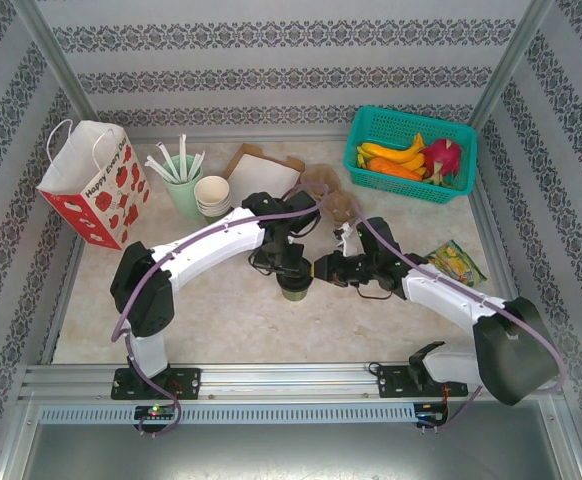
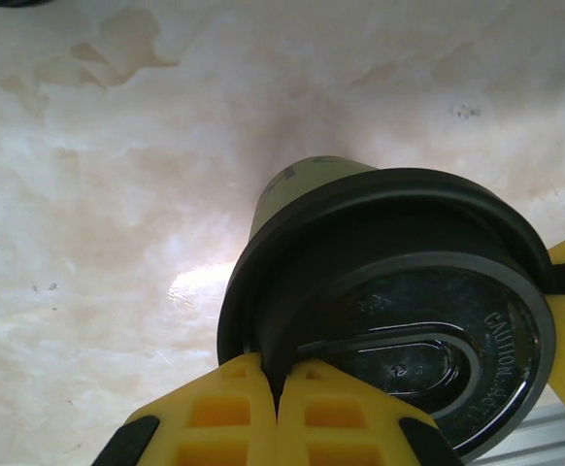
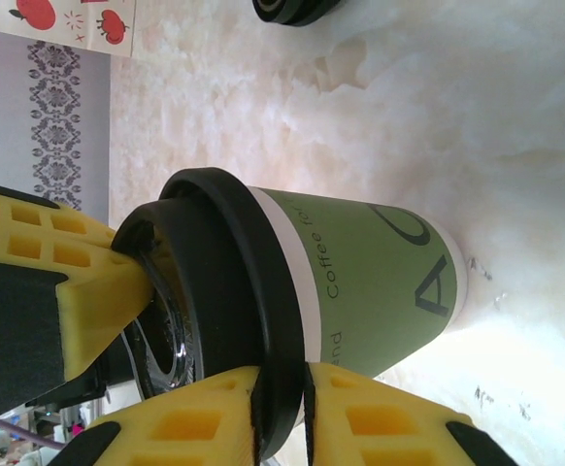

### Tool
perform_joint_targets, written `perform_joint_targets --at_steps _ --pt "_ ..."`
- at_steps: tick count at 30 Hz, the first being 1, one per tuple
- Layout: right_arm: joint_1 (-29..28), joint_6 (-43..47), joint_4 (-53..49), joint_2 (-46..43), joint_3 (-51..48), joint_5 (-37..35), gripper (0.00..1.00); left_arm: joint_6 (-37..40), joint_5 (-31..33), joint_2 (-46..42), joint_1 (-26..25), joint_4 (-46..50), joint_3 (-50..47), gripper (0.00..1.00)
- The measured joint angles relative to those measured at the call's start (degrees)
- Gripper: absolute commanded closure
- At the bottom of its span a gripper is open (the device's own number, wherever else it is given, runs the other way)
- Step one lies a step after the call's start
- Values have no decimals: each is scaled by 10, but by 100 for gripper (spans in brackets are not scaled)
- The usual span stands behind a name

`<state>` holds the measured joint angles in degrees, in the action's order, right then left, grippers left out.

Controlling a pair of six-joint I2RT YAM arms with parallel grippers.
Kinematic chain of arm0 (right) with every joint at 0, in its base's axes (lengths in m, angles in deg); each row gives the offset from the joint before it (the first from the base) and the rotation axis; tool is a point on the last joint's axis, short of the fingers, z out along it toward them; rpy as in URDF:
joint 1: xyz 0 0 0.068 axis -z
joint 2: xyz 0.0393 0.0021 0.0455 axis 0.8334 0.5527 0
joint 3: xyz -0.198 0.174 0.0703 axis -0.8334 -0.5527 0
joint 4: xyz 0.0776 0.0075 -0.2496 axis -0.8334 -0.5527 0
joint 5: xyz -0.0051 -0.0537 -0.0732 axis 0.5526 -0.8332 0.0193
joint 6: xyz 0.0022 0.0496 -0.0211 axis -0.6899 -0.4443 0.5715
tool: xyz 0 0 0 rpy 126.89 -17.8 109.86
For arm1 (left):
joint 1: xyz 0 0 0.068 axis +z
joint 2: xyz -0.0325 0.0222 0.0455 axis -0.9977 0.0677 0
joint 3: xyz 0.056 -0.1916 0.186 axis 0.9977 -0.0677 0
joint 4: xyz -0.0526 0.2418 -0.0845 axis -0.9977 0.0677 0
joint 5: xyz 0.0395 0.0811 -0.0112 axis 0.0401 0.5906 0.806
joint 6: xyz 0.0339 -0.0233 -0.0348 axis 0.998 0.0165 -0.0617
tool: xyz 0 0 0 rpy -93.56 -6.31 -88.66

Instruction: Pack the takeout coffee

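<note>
Both arms meet over the takeout coffee (image 1: 294,291), which stands upright around the middle of the tabletop (image 1: 221,325), a touch toward the near edge. Left pincer (image 2: 275,379): fingers pressed together, tips against the black lid (image 2: 409,282). Right pincer (image 3: 281,388), on the opposite side: clamped on the lid's rim, which sits between its yellow fingers. Paper bag (image 1: 96,185) at the far left corner, teal basket (image 1: 411,150) at the far right.

Gift bag (image 1: 96,185), teal fruit basket (image 1: 391,180)
</note>
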<state>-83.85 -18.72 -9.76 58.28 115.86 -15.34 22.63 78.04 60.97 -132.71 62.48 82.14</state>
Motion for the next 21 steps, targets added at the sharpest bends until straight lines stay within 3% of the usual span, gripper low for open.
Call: perform_joint_targets --at_steps 8,21 --pt "-6 4 -13 27 28 -18 78 0 -7 0 21 -5 -6 100" --pt "-5 -2 11 56 24 -12 77 -7 -107 -39 66 -98 -106 100"
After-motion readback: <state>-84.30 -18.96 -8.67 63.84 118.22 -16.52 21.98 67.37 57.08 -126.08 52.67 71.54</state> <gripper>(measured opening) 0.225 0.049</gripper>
